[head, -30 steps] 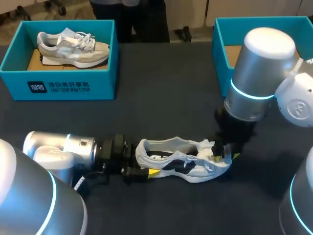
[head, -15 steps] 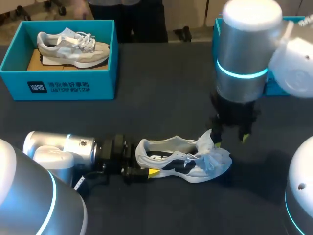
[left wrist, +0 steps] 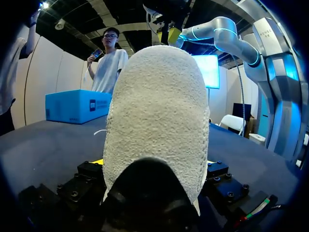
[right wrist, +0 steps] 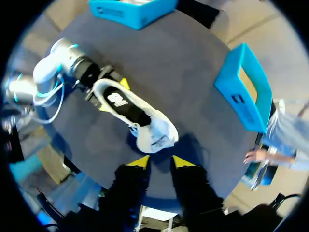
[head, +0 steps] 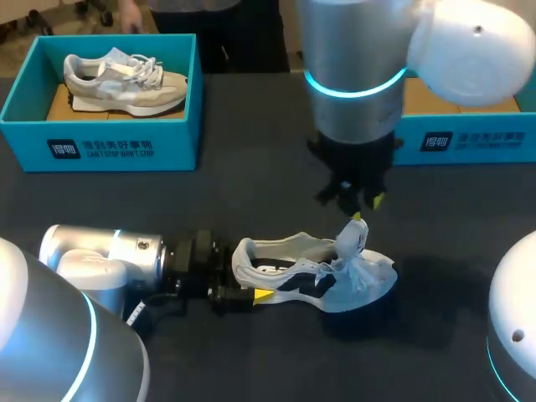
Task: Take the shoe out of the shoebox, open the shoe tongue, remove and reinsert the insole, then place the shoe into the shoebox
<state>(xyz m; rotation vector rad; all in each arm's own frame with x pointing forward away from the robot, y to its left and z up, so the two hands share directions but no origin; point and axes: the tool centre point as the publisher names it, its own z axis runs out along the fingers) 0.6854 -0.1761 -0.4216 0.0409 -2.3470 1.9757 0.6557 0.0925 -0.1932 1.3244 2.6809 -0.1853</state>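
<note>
White shoe [head: 314, 272] heel clamped by left tool [head: 244, 285] | right tool [head: 356, 201] narrowly parted, empty, above tongue [head: 350, 239] | next, likely: grip insole [right wrist: 118, 102]

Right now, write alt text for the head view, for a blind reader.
The left gripper grips the heel of a white shoe on the dark table; the nearly closed right gripper hovers above its raised tongue. A teal shoebox behind holds another shoe.

Black print marks the left shoebox [head: 99, 149] and right shoebox [head: 465, 141] fronts.
</note>
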